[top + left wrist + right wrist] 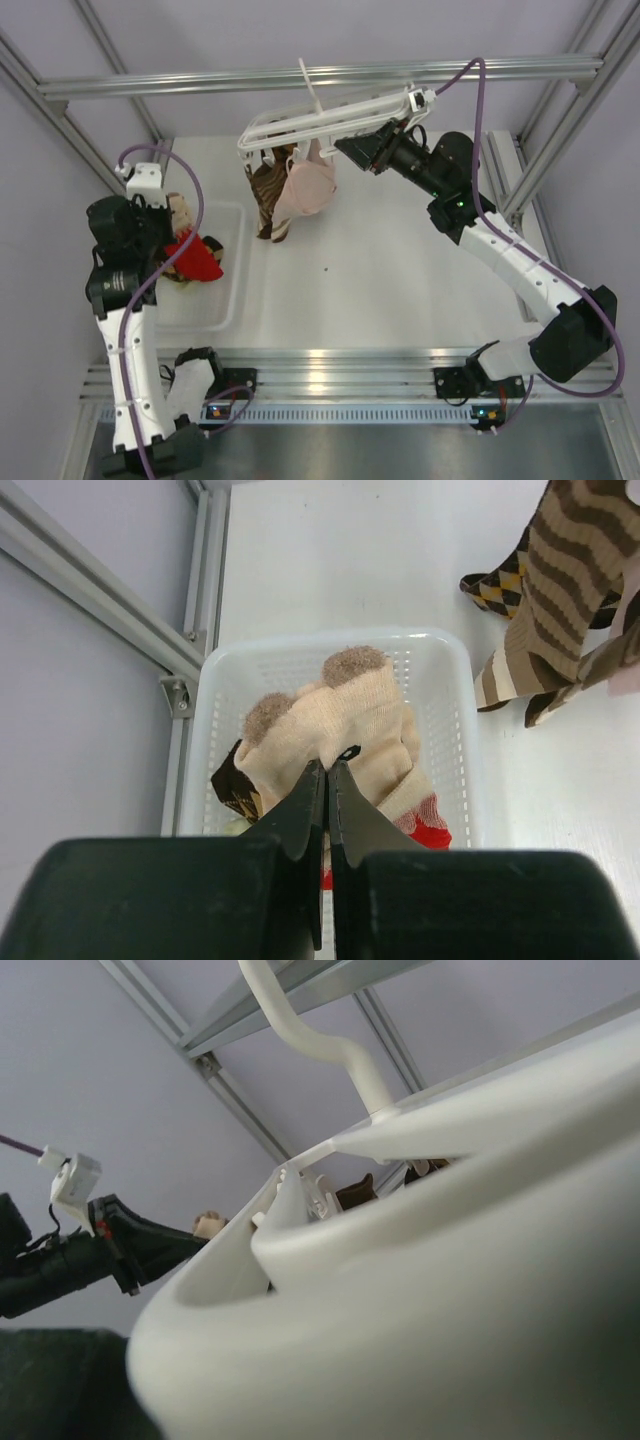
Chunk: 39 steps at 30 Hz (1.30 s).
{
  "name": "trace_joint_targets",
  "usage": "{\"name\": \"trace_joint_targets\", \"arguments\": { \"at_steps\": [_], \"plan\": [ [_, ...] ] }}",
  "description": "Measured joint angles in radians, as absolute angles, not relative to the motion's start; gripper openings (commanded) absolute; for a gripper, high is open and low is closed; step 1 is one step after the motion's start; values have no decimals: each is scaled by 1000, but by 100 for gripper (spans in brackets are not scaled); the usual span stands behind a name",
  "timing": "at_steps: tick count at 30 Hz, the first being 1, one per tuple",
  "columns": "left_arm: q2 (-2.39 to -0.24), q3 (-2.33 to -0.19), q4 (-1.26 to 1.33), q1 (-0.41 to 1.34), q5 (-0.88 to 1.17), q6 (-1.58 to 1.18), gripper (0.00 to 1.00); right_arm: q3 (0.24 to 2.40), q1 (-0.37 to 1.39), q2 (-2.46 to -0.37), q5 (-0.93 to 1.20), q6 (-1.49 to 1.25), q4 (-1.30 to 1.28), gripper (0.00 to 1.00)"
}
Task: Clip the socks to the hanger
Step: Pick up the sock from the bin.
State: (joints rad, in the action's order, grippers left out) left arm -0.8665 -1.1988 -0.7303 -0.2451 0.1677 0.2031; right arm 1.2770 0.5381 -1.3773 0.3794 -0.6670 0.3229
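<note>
Hanging from the rail (150, 84) in the top view, the hanger (330, 115) carries a brown striped sock (267, 195) and a pale pink sock (306, 190), with the right gripper (366, 152) at its right end. From the left wrist, the left gripper (328, 770), jaws pinched almost together, grips a cream sock (352, 708) over the basket (300, 646). From the right wrist, the hanger frame fills the view, and how far that gripper is open cannot be told.

Lighting is bright, even and diffuse. We see only faint shadows on the white table (400, 290). Glare streaks the near aluminium rail (330, 362). Right wrist view: hanger (450, 1290) right at the lens, badly defocused — left gripper (327, 780) reasonably sharp farther off.
</note>
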Motion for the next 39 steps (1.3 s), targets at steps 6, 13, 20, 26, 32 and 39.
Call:
{"name": "trace_joint_targets", "arguments": {
  "at_steps": [6,13,20,26,32,39],
  "plan": [
    [-791,-1125,-710,-245,165,243,7,1277,538,-1377,383,-667,323,0],
    [-1072,-1093,-766,-245,158,267,18,1269,533,-1377,390,-675,330,0],
    [-1211,-1022,-799,-245,141,368,26,1263,531,-1378,391,-678,336,0],
    [-1216,-999,-781,-245,165,392,8,1263,531,-1378,394,-682,336,0],
    [-1003,-941,-725,-245,299,417,21,1263,529,-1378,395,-682,336,0],
    [-1005,-990,-824,-245,313,471,43,1263,527,-1378,399,-681,336,0]
  ]
}}
